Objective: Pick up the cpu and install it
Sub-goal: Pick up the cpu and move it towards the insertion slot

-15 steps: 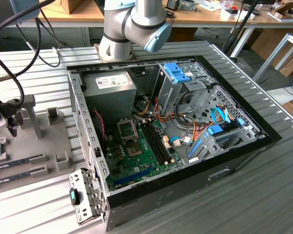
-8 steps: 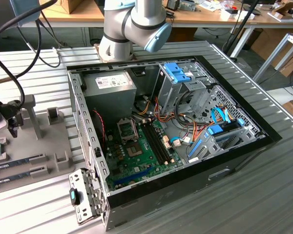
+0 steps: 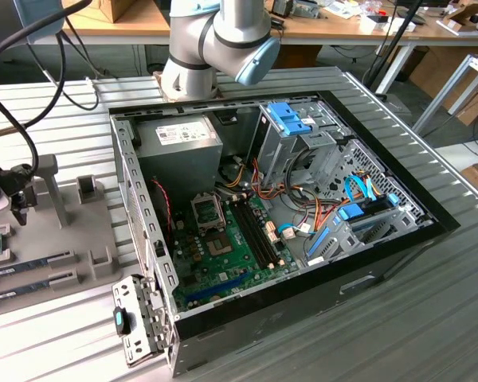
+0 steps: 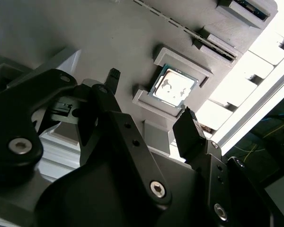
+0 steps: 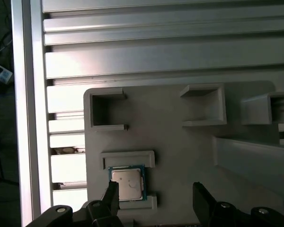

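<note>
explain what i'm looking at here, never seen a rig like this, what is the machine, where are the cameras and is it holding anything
The machine is a robot arm mounted at the far side of an open computer case. The exterior view comes from a camera off the arm and takes in the whole bench. Both wrist views come from cameras riding on the arm, looking past its pincer. Beneath the pincer lies a grey holder tray, and a small square chip sits in a recess of it. The pincer is open, with its two black fingers apart close to the chip, and it holds nothing.
</note>
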Tool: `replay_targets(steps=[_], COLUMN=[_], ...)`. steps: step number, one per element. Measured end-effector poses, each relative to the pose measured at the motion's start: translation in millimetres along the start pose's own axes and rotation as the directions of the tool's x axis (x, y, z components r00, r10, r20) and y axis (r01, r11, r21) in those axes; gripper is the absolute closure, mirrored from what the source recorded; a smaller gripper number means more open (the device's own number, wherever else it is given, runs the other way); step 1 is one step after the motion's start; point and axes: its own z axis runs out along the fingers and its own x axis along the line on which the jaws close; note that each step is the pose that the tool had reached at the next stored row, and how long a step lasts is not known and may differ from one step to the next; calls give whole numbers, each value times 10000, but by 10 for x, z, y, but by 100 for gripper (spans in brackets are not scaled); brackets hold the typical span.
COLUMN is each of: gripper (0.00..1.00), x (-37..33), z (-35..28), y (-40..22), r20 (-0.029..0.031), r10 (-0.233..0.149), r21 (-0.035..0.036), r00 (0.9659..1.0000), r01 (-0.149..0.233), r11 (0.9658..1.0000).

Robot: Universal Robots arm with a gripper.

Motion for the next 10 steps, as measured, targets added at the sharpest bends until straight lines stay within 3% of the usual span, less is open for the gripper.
replay_targets(steps=[10], gripper=[28], x=[26], z=[14], y=[-2], r20=[0], r10=[0], r21=[0], r00=[10000], r01=[0], r11=[10000])
